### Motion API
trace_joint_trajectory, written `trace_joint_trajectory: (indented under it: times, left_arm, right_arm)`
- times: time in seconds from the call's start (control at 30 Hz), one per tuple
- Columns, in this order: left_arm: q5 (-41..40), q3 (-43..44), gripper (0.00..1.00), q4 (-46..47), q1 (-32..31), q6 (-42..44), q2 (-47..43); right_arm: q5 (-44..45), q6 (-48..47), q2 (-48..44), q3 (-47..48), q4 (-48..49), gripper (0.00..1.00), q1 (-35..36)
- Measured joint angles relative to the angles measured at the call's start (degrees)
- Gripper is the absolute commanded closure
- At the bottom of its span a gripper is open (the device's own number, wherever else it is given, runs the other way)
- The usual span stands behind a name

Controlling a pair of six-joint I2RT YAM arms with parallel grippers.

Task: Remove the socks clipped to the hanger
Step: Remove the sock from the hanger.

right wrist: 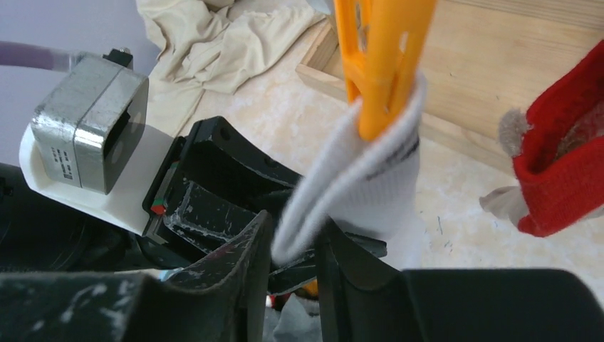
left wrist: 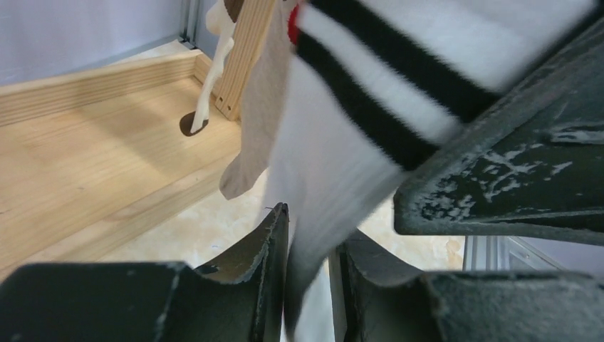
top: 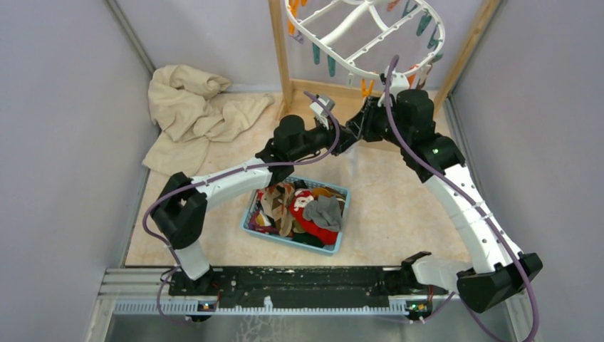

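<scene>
A: Gripper status requested.

B: The left gripper (left wrist: 310,274) is clamped on a white fabric sock with black stripes (left wrist: 342,142), and the fabric is squeezed narrow between both fingers. On the right gripper (right wrist: 294,263) the fingers stand slightly apart. A folded edge of the same sock sits in the gap and touches both. Whether it is pinched there or loose cannot be told.

A: Sock location?

B: It is hung under the white plastic oval hanger with inner spokes (top: 352,28) and held by an orange plastic clip (right wrist: 381,64). The clip is closed on the fabric just above the right fingers. Both grippers are placed under the hanger's near edge, by the light wooden rack frame (top: 281,50).

A: Other socks?

B: A red sock (right wrist: 563,164) with grey and beige parts is seen hanging to the right of the white one in the right wrist view. A pale beige-grey sock (left wrist: 260,107) is hung just beside the striped one in the left wrist view. A heap of mixed socks (top: 306,210) is piled in a light blue plastic basket (top: 248,217) on the table between the arms. A crumpled beige cloth (top: 192,114) is spread at the far left, well apart from the basket.
</scene>
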Motion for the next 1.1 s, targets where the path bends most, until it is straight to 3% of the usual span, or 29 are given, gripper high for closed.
trace_joint_trajectory:
  times: [0.57, 0.67, 0.83, 0.97, 1.1]
  left_arm:
    - [0.1, 0.0, 0.64, -1.4, 0.0, -0.2, 0.0]
    - [0.1, 0.0, 0.55, -1.5, 0.0, -0.2, 0.0]
    - [-0.4, -0.2, 0.23, -2.5, 0.0, -0.1, -0.4]
    - [-1.4, -1.4, 0.04, -3.6, 0.0, 0.2, -1.9]
    - [-2.1, -2.6, 0.01, -3.9, 0.0, 0.3, -3.7]
  right_arm:
    - [9.2, -2.1, -1.7, 6.7, -5.7, 0.60, 0.0]
    - [9.5, -2.3, -1.7, 6.7, -5.7, 0.59, 0.0]
    - [9.9, -2.5, -1.7, 6.7, -5.9, 0.52, 0.0]
    - [10.5, -2.6, -1.7, 6.7, -6.0, 0.47, 0.0]
    - [11.4, -3.0, -1.7, 6.7, -6.5, 0.44, 0.0]
